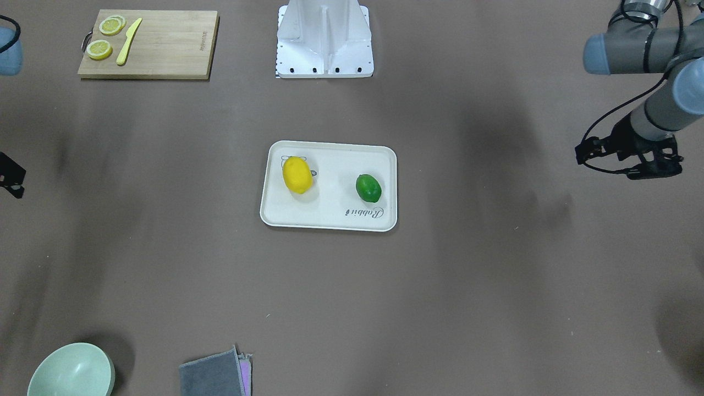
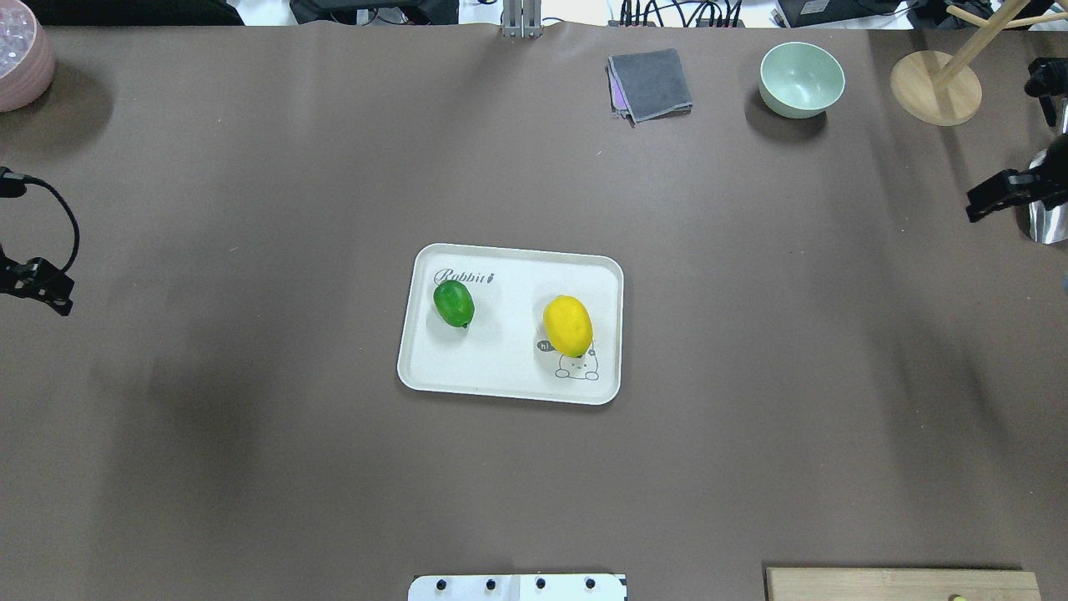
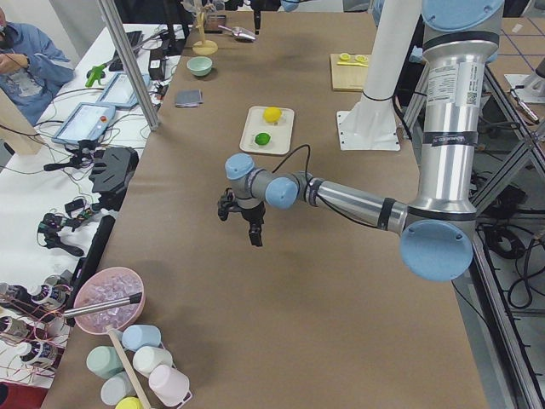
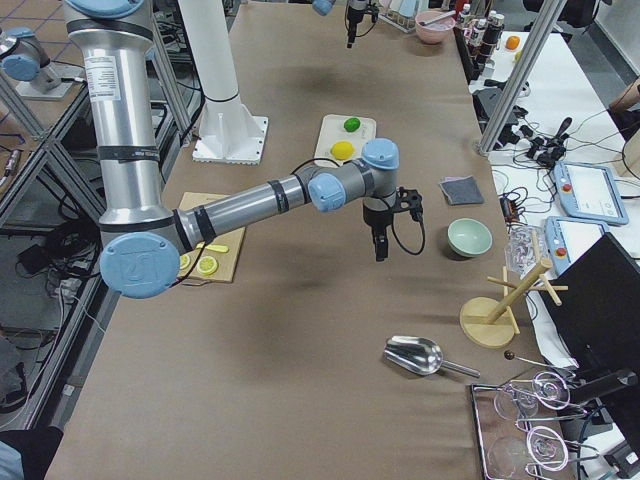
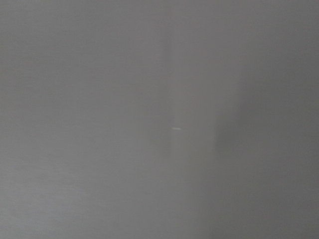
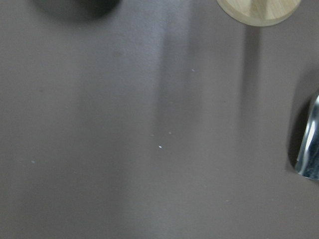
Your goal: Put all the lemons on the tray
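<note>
The cream-white tray (image 2: 509, 367) lies in the middle of the table. The yellow lemon (image 2: 567, 325) rests on it next to the cartoon drawing, and the green lemon (image 2: 454, 303) rests on it under the "Rabbit" script. Both also show in the front view, the yellow lemon (image 1: 297, 174) and the green lemon (image 1: 368, 187). My left gripper (image 2: 37, 284) hangs over bare table far to the tray's left and points down. My right gripper (image 2: 1001, 194) hangs far to the tray's right. Neither holds anything that I can see. I cannot tell whether their jaws are open. The left wrist view shows only table surface.
A wooden cutting board (image 1: 165, 44) with lemon slices and a yellow knife lies near the robot base (image 1: 324, 38). At the far edge stand a pale green bowl (image 2: 801, 79), a grey cloth (image 2: 651, 83) and a wooden stand (image 2: 934, 88). A metal scoop (image 4: 415, 352) lies below my right gripper.
</note>
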You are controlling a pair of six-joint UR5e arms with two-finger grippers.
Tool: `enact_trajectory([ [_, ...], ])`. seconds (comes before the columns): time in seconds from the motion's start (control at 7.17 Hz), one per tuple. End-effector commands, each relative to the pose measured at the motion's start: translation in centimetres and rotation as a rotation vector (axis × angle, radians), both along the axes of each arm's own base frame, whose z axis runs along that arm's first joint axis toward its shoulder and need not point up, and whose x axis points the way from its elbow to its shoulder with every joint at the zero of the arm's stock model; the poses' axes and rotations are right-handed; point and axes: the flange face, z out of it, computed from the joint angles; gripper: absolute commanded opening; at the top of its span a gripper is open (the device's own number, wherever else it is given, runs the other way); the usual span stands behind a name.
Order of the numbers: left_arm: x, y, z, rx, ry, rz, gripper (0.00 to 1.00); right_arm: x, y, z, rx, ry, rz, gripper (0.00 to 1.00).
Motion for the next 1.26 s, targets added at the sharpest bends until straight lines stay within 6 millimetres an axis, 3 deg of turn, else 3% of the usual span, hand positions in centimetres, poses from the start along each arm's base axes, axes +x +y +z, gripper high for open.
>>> enact_trajectory([
  [0.0,-4.1,0.5,1.1,0.038,0.016,-0.002,0.98,9.3,1.3,9.1,-0.14,-0.096,0.039,1.0],
  [0.14,-5.6,2.5,1.5,0.026,0.018,-0.009,0.98,12.6,2.9,13.0,-0.197,-0.135,0.077,1.0],
  [0.28,-8.3,3.0,0.9,0.003,0.094,-0.045,0.98,15.2,3.6,14.5,-0.179,-0.136,0.071,1.0],
  [0.56,-10.5,5.0,-1.9,0.037,0.145,-0.059,0.98,17.6,4.1,14.1,-0.172,-0.151,0.119,1.0],
  [0.7,-11.1,4.8,-2.6,-0.032,0.177,-0.078,0.98,18.2,3.9,12.4,-0.195,-0.167,0.137,1.0],
  [0.84,-12.2,2.7,-5.0,-0.095,0.165,-0.12,0.98,18.1,3.6,11.3,-0.208,-0.155,0.139,1.0],
  [0.98,-13.0,2.0,-2.7,-0.056,0.151,-0.033,0.98,18.0,4.0,11.6,-0.212,-0.153,0.137,1.0],
  [1.12,-18.1,0.8,2.8,0.003,0.099,0.009,0.98,18.0,4.3,12.0,-0.213,-0.151,0.137,1.0],
])
